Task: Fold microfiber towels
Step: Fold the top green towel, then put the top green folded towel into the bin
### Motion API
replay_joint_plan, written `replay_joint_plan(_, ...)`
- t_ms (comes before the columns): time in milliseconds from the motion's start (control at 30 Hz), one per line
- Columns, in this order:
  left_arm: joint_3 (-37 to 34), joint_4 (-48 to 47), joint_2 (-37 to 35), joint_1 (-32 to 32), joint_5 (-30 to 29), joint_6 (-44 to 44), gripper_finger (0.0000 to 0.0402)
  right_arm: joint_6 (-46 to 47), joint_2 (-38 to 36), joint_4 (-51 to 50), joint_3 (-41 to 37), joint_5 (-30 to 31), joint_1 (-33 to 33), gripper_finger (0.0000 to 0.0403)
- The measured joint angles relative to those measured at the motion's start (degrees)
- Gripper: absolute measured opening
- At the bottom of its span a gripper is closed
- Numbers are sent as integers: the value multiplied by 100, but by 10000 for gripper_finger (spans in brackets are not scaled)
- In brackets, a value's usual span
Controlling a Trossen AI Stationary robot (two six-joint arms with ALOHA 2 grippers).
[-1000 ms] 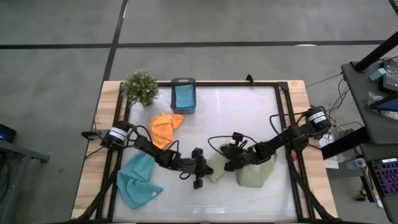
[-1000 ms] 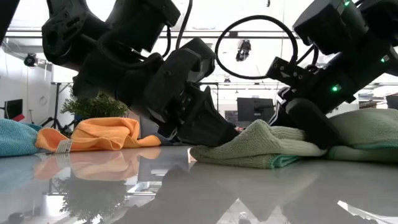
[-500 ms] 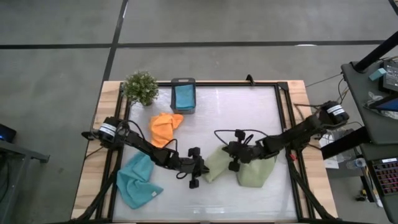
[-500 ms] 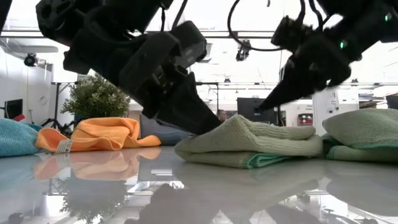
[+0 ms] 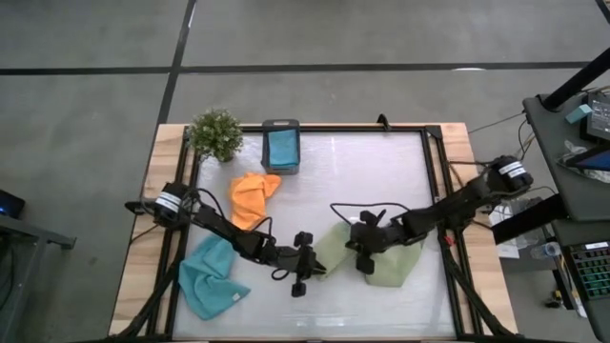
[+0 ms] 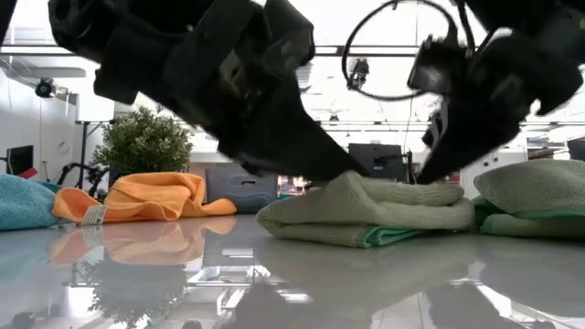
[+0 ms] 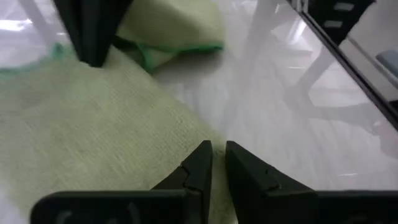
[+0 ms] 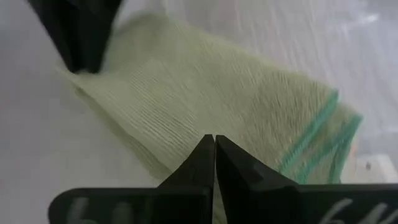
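A folded sage green towel (image 5: 334, 250) lies flat on the table, also in the low view (image 6: 366, 215). My left gripper (image 5: 316, 263) is shut at its left end, and my right gripper (image 5: 353, 250) is shut at its right part. A second folded sage green towel (image 5: 396, 269) lies just to its right. An orange towel (image 5: 253, 195) lies crumpled at the far left. A light blue towel (image 5: 210, 276) lies crumpled at the near left. Another light blue towel (image 5: 281, 148) sits in the dark grey box. My left gripper rests its shut fingertips (image 6: 345, 174) on the top layer of the folded towel near its left edge (image 7: 186, 146), slanting down from the table's left. The towel lies flat on the table. My right gripper rests its shut fingertips (image 6: 430, 178) on the folded towel's top (image 8: 205, 118), slanting down from the table's right. The towel stays flat under them.
A small potted plant (image 5: 215, 133) and the dark grey box (image 5: 280, 129) stand at the far left edge. The table's black frame (image 5: 431, 191) runs along its right side. Bare table (image 5: 362, 181) lies in the middle toward the far edge.
My right gripper rose a little and shifted slightly toward the near edge, staying over the folded towel's top. My left gripper has shifted slightly toward the near edge at the towel's left end. The towel has settled flatter and a little leftward.
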Motion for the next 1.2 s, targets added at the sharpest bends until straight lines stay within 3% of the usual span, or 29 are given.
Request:
replay_joint_plan(233,-17,114,195,11,243,-291,33,142,551,-112,15,50,-8,9)
replay_joint_plan(467,-112,-14,195,13,316,-630,33,81,585,-194,24,41,-116,9)
replay_joint_plan(800,-132,-340,-122,53,312,-428,33,142,-148,-497,52,-510,-296,16)
replay_joint_plan(1067,-128,-1297,-792,219,162,-413,33,2,-879,-965,52,-542,-546,65)
replay_joint_plan(1200,-123,-1361,-1158,403,160,-489,33,-620,-1249,-936,52,-514,-607,91)
